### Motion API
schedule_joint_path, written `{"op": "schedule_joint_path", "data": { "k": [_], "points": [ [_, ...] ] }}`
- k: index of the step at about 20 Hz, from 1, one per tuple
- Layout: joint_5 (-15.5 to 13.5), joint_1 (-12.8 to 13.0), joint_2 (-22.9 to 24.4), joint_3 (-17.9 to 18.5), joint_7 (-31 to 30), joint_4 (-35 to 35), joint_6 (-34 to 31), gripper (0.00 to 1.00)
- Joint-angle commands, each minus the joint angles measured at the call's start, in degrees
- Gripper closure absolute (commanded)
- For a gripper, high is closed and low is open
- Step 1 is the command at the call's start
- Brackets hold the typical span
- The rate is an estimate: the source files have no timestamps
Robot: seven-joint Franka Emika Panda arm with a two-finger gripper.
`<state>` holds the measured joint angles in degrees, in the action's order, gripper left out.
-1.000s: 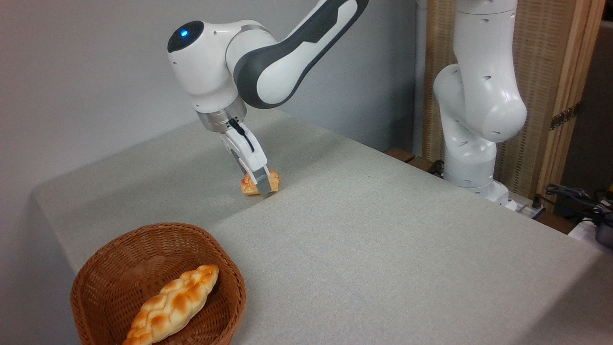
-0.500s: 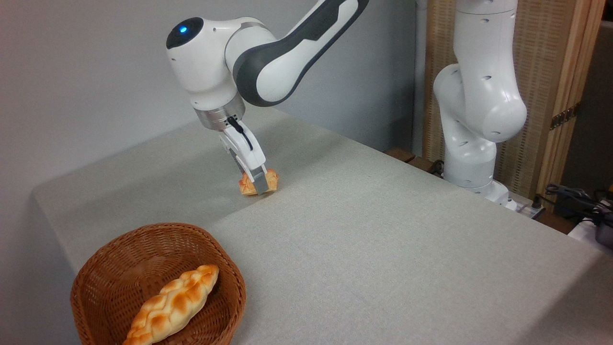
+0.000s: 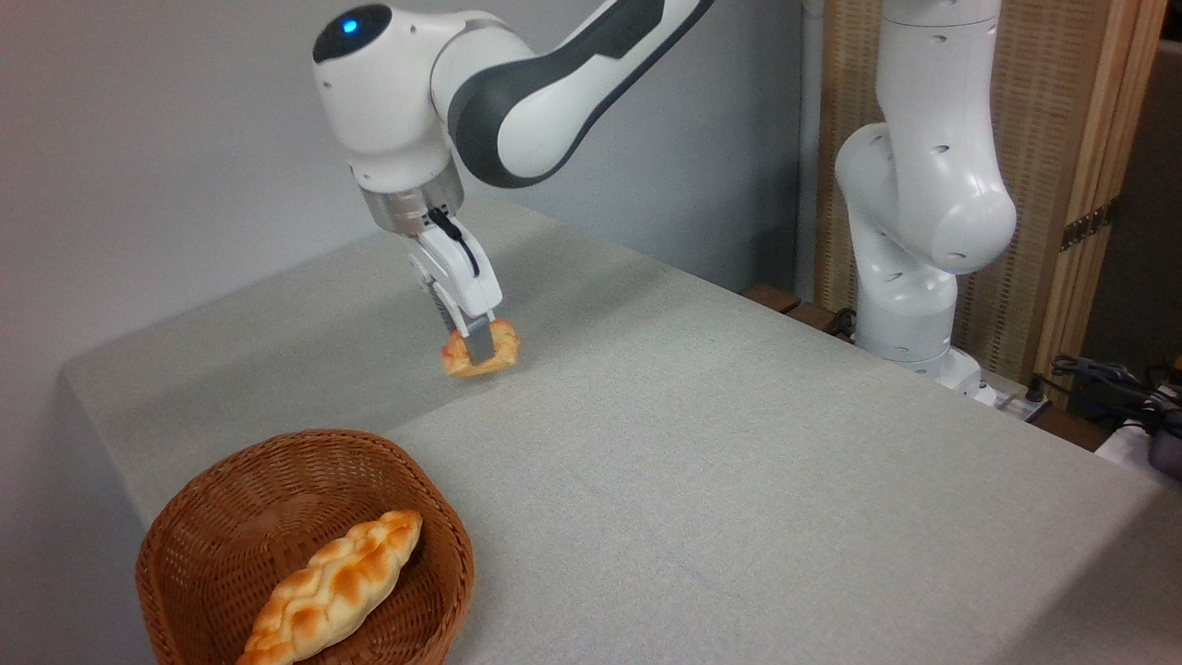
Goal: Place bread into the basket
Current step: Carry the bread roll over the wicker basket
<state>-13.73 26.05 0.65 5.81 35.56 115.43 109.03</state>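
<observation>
Bread (image 3: pixel 479 349) now hangs clear of the table (image 3: pixel 739 443), lifted a second ago, pinched in the gripper (image 3: pixel 478 351); carrying remains, toward the basket (image 3: pixel 185 517) at seven o'clock

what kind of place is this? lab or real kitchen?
Likely a lab bench, not a kitchen: a table draped in plain grey cloth, the arm's base mounted at its edge, loose cables beside it, a bare wall behind.

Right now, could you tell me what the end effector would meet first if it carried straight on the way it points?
Probably the table: the end effector, gripping the bread, points down with only cloth below.
</observation>
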Motion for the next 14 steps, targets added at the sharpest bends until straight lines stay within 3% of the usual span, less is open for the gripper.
{"op": "schedule_joint_path", "data": {
  "k": [1,4,8,10,11,13,14],
  "points": [
    [0.1,-0.1,1.0,4.0,0.6,-5.0,0.1,0.75],
    [0.4,-0.1,1.0,6.8,2.8,-6.8,4.9,0.74],
    [5.5,-0.1,0.7,8.3,3.4,-7.1,13.1,0.69],
    [6.0,-0.1,0.2,9.3,3.4,-7.0,17.9,0.61],
    [6.1,-0.1,0.1,9.7,3.4,-7.0,19.8,0.52],
    [6.1,-0.2,-0.6,9.8,3.1,-6.9,22.1,0.00],
    [6.1,-0.3,-0.7,10.3,3.1,-6.9,22.5,0.00]
  ]
}}
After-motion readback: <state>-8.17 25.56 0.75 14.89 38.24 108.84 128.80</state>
